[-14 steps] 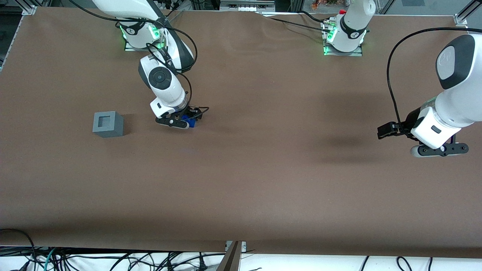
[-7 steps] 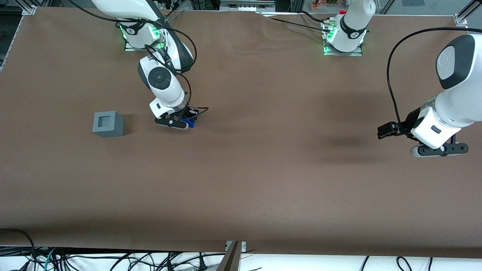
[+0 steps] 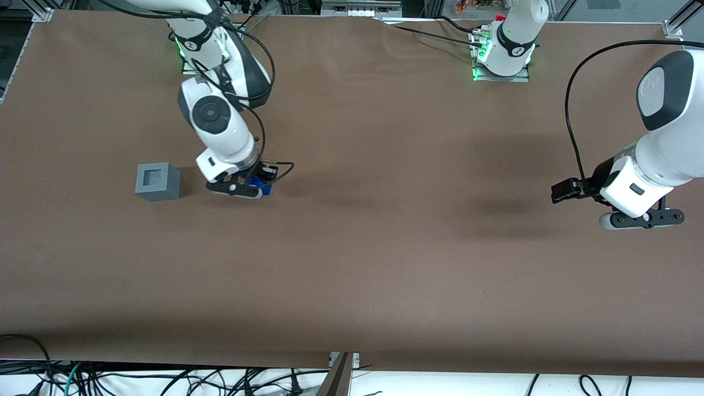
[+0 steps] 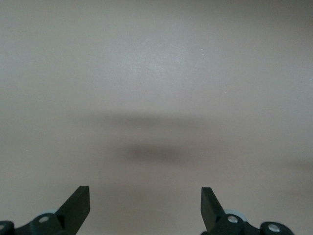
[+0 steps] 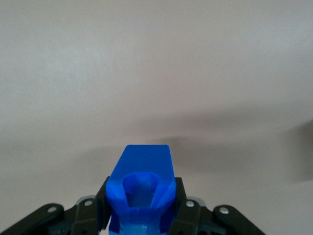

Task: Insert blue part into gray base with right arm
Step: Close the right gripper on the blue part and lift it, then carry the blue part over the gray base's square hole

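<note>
The blue part [image 5: 142, 188] is clamped between the black fingers [image 5: 103, 205] of my right gripper [image 5: 142, 210], held above the brown table. In the front view the right gripper [image 3: 245, 190] is shut on the blue part [image 3: 259, 186], of which only a small blue patch shows under the wrist. The gray base [image 3: 158, 181], a light gray cube with a square recess facing up, stands on the table a short way from the gripper, farther toward the working arm's end. Gripper and base are apart.
The brown table cover [image 3: 352, 264] stretches wide around both. The arm bases with green lights [image 3: 201, 52] stand along the table edge farthest from the front camera. Cables lie below the table's near edge [image 3: 165, 379].
The right arm has carried the blue part sideways toward the gray base, closing a small part of the gap. The base has not moved.
</note>
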You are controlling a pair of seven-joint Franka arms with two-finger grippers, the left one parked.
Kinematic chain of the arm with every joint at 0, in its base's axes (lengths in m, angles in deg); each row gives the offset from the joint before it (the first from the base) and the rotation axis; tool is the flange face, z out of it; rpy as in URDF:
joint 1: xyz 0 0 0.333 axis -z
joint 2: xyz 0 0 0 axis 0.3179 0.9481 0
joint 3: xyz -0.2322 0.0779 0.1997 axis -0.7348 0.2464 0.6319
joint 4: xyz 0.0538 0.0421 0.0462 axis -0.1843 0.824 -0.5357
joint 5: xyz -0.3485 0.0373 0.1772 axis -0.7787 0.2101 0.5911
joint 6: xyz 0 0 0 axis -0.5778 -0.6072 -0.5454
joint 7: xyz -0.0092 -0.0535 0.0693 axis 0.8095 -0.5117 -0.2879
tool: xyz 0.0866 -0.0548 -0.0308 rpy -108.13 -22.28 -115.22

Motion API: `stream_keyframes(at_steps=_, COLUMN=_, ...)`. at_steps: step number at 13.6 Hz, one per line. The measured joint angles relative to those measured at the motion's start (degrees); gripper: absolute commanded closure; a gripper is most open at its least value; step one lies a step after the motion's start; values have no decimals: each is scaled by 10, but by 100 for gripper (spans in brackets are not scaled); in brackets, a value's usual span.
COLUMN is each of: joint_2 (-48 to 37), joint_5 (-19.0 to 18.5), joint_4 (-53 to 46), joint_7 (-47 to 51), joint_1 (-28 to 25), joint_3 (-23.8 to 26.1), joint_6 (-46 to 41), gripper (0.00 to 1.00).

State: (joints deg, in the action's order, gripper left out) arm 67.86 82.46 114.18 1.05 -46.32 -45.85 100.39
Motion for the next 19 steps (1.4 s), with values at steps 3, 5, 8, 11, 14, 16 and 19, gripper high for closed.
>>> stream_keyframes(at_steps=3, joint_2=-1, joint_5=0, joint_4=-56, joint_7=-91, joint_1=18, joint_3=-30, joint_6=-62, gripper=69)
stream_keyframes(at_steps=5, joint_2=-1, joint_5=0, joint_4=-66, joint_7=-145, joint_1=25, joint_3=-49, joint_6=-90, gripper=69)
stream_keyframes(at_steps=8, joint_2=-3, joint_5=-1, joint_4=-106, joint_7=-232, joint_1=26, joint_3=-101, joint_6=-181, gripper=74)
stream_keyframes(at_steps=11, joint_2=-25, joint_5=-1, joint_4=-122, joint_7=-301, joint_1=28, joint_3=-153, joint_6=-217, gripper=75)
stream_keyframes(at_steps=14, joint_2=-53, joint_5=-1, joint_4=-104, joint_7=-336, joint_1=29, joint_3=-202, joint_6=-240, gripper=77)
stream_keyframes(at_steps=16, joint_2=-87, joint_5=-2, joint_4=-50, joint_7=-339, joint_1=30, joint_3=-221, joint_6=-217, gripper=77)
stream_keyframes(at_steps=19, joint_2=-152, joint_5=-16, joint_4=65, joint_7=-348, joint_1=30, joint_3=-246, joint_6=-145, gripper=77)
